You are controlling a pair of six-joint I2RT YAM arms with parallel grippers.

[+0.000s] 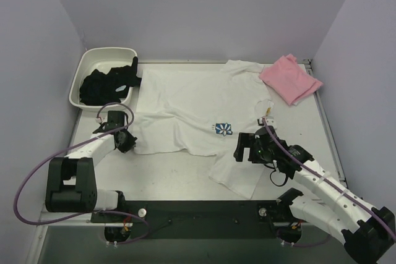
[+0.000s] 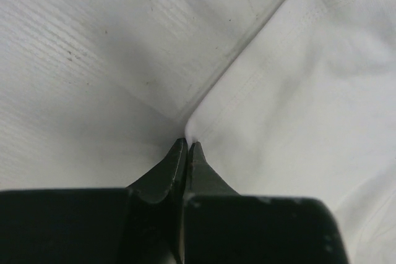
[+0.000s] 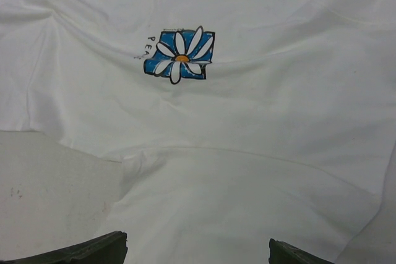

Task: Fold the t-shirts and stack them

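Now: white cotton t-shirt with blue daisy print (image 1: 185,106) spread across middle of tabletop (image 1: 173,180); pink folded t-shirt (image 1: 289,78) at far right corner. Left gripper (image 1: 127,142) clenched on white shirt's hem corner, near left edge. Right gripper (image 1: 240,149) spread wide above sleeve. Fabric light, limp; pinch at hems, corners.

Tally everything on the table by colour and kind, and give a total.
white t-shirt: 1
pink t-shirt: 1
black clothing heaped in the tub: 1 pile, number of pieces not discernible
white tub: 1
Total: 4
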